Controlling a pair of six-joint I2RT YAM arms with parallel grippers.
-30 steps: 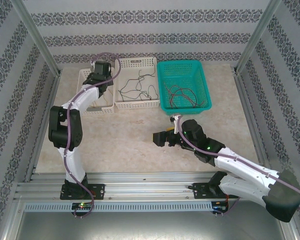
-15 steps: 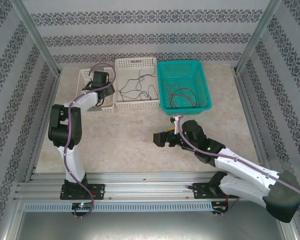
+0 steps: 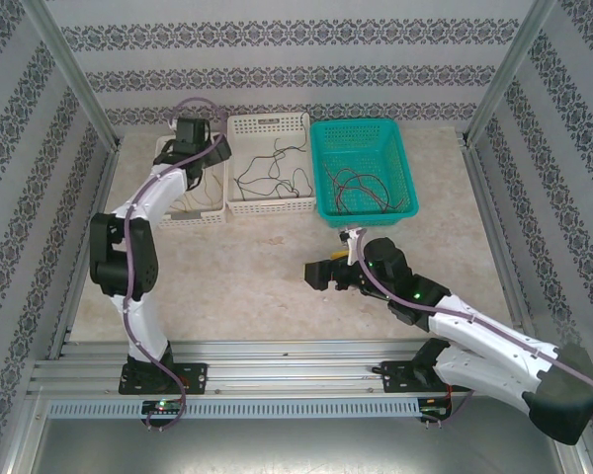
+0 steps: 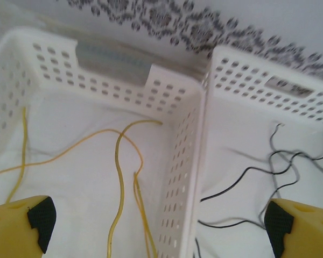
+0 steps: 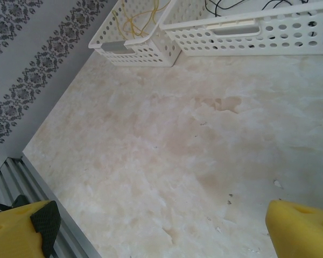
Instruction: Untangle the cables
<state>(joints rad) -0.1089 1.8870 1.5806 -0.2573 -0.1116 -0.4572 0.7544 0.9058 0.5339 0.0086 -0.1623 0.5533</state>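
Yellow cables [image 4: 118, 161] lie in the small white basket [image 4: 54, 80] at upper left. Dark cables [image 3: 272, 176] lie in the white basket [image 3: 267, 207] beside it, and a reddish tangle [image 3: 361, 190] in the teal basket [image 3: 352, 123]. The left gripper [image 4: 157, 220] hangs above the white baskets' touching walls, fingers spread and empty; the right gripper [image 5: 161, 220], mid-frame over the table [image 5: 177, 150], is spread too.

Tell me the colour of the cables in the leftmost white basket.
The cables are yellow, clearest in the left wrist view.

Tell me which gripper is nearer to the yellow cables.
Left. The left gripper hangs open just above the yellow cables in the small white basket. The right gripper sits open over the bare table, well short of the baskets.
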